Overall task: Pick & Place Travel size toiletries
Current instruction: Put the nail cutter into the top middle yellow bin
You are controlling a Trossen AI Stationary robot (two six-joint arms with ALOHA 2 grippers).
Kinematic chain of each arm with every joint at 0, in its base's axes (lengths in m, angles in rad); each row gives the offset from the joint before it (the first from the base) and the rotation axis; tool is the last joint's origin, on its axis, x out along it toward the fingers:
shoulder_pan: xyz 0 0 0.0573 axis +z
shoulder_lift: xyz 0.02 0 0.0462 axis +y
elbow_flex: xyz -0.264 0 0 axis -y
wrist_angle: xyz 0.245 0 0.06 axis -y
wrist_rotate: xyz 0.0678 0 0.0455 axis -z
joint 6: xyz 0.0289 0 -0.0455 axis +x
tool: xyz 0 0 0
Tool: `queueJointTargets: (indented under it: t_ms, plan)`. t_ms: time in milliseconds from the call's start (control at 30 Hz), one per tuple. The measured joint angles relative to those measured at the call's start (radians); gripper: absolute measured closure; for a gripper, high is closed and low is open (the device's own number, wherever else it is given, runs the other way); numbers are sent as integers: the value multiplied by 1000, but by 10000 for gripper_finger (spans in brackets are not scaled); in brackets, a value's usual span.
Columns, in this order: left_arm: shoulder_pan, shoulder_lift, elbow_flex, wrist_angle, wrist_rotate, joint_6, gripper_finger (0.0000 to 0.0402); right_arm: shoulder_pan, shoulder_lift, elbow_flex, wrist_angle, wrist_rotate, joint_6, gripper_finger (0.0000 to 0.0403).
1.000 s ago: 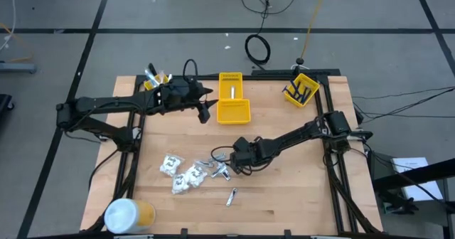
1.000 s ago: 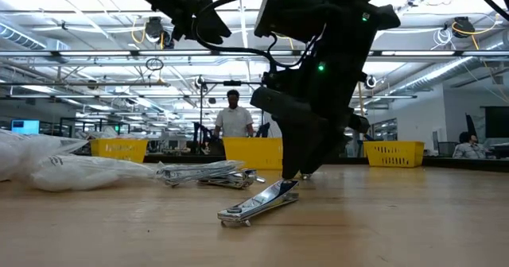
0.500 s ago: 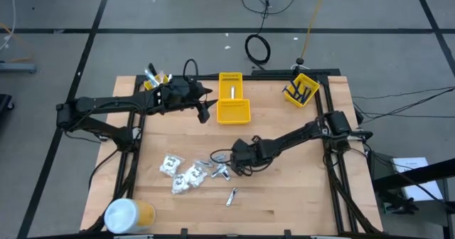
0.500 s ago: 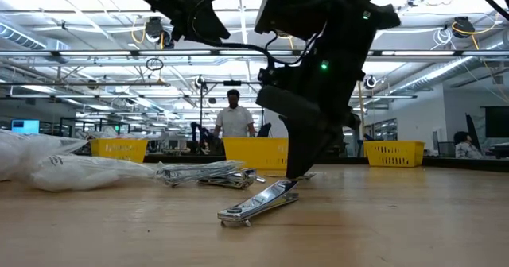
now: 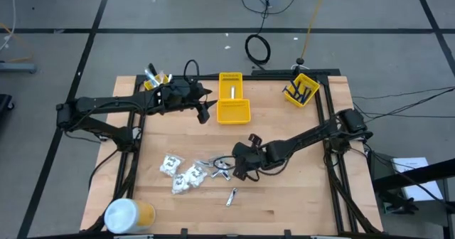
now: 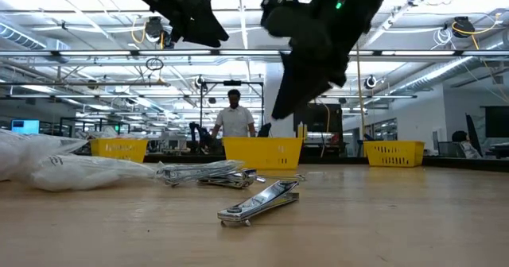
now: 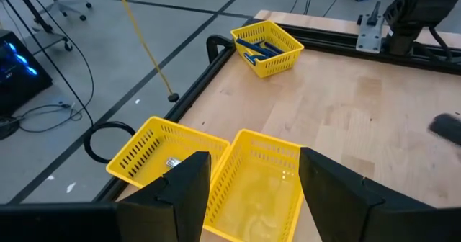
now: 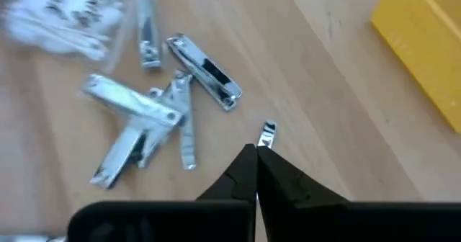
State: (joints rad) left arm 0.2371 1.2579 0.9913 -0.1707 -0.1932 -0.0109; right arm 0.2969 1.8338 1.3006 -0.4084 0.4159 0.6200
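My left gripper (image 5: 207, 113) hangs over the back of the bench (image 5: 284, 196), jaws half open near the yellow bins (image 5: 232, 101). Right gripper (image 8: 256, 154) is lifted mid-bench, jaws shut and empty, right above the silvery pile (image 5: 217, 166) beside the white packets (image 5: 182, 175).

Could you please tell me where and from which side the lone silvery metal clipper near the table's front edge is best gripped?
Grip the lone silvery metal clipper across its narrow middle, coming straight down from above. It lies flat, apart from the pile of clippers, its lever raised at one end, so a pincer should probably close on its long side edges.
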Motion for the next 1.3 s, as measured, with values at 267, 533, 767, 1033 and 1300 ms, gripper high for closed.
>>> queueJointTargets:
  t_ms: [267, 533, 767, 1033, 1300]
  plan:
    - [0, 0, 0, -16, 0, -12, 192, 13, 22, -55, 111, -56, -28, 378]
    - [-3, 0, 0, -30, 0, -25, 192, 10, 45, -184, 244, -75, 22, 231]
    - [-3, 0, 0, -30, 0, -29, 192, -7, 41, -316, 416, -70, 51, 199]
    - [-3, 0, 0, -29, 0, -32, 192, -14, 70, -413, 554, -55, 32, 321]
    - [-3, 0, 0, -29, 0, -28, 192, -13, 135, -415, 559, -110, -51, 399]
